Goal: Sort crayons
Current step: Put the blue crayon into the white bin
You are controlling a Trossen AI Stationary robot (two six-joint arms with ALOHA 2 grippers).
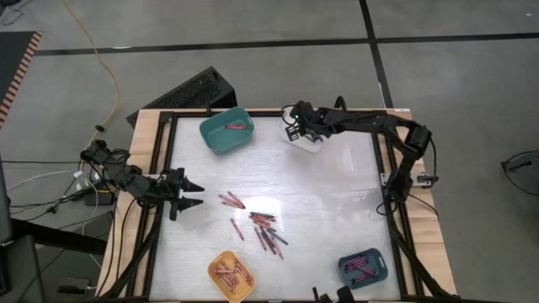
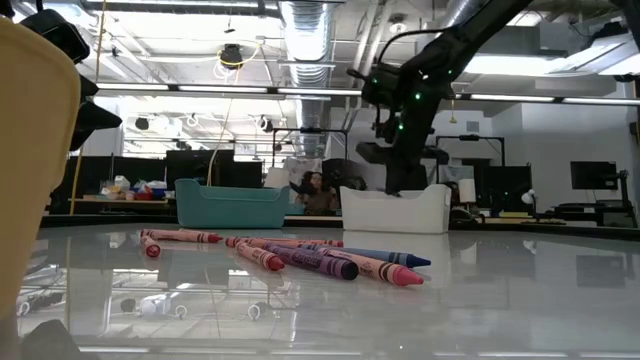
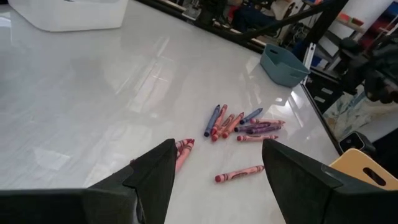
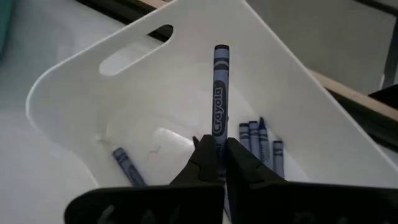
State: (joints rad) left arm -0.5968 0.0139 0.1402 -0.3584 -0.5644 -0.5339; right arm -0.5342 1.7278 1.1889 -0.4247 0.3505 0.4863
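Loose crayons (image 1: 257, 225) lie flat in a scatter on the table's middle; they also show in the low view (image 2: 300, 258) and the left wrist view (image 3: 239, 127). My left gripper (image 1: 194, 194) is open and empty, left of the scatter, its fingers (image 3: 155, 177) standing before the crayons. My right gripper (image 1: 305, 130) is over the white bin (image 1: 307, 139) at the far edge, shut on a blue crayon (image 4: 219, 87). Several blue crayons (image 4: 261, 140) lie in the white bin's bottom. My right gripper pinches the blue crayon between its two fingers at its lower part (image 4: 217, 142). The fingers come from above, pointing down into the white bin. The crayon sticks out past the fingertips, its flat end (image 4: 221, 48) away from the gripper, clear of the bin's floor.
A teal bin (image 1: 227, 129) with one red crayon stands at the far left. A yellow bin (image 1: 232, 275) with reddish crayons stands at the near edge. A blue-grey bin (image 1: 364, 267) with purple crayons stands at the near right. A wooden frame (image 1: 143, 177) rims the table.
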